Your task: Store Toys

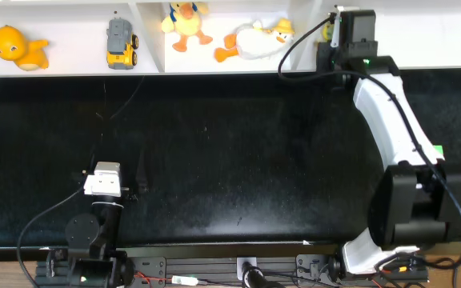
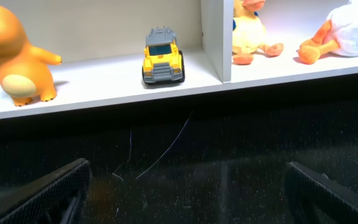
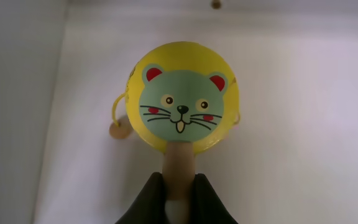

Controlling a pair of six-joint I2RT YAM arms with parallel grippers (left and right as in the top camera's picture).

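No text, number or brand can be read in these views. The only drawn mark is a picture, not writing: a pale green mouse face with red ears and black whiskers, on the round yellow wooden rattle drum (image 3: 182, 102). Small dark marks on its yellow rim are too small to tell.

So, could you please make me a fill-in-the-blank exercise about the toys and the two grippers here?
1. The right gripper is shut on the wooden ____ of the drum toy.
2. The yellow truck shares its compartment with a figure coloured ____.
3. Above the black table, the left gripper has its fingers ____.
Missing words: handle; orange; open.
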